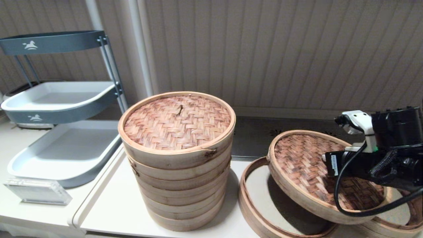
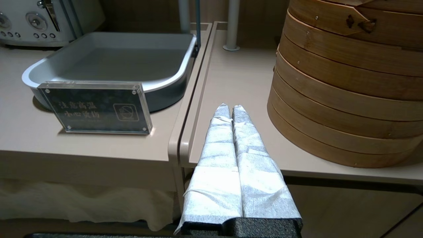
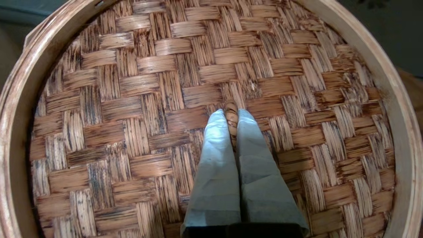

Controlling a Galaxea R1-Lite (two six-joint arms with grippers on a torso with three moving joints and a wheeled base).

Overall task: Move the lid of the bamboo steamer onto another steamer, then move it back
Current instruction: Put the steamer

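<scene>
Presently the bamboo steamer lid (image 1: 307,165) is held in the air, tilted, its low edge toward the near edge of the counter (image 1: 109,205) and its high edge toward the back wall; it hangs over the gap between two shallow baskets at the counter's right end. The right gripper (image 3: 231,114) is clamped on the lid's small centre knot (image 3: 231,112), its wrapped fingers (image 3: 214,148) pinching the loop from either side. Below and to the left lies another steamer (image 1: 261,201), its beige cloth liner exposed and partly shaded by the lid; a second shallow basket (image 1: 403,218) shows only in part at the right edge of the head view, under the arm. In my judgement the carrying step is in hand, though which leg of the task, outward or return, cannot be settled from this moment. The next move calls for levelling the lid, centring it over the chosen basket's rim, and lowering it squarely before the grip is let go; a tilted descent risks catching one edge on the rim. The left gripper (image 2: 231,109) is parked off the counter's front edge with its fingers pressed together and nothing between them. Count: one dark lid in hand, two shallow baskets, one tall stack (image 1: 178,158) with its own lighter lid near the counter's middle, one acrylic sign (image 2: 96,107), and three grey trays (image 1: 62,148) visible on the rack at the left.
</scene>
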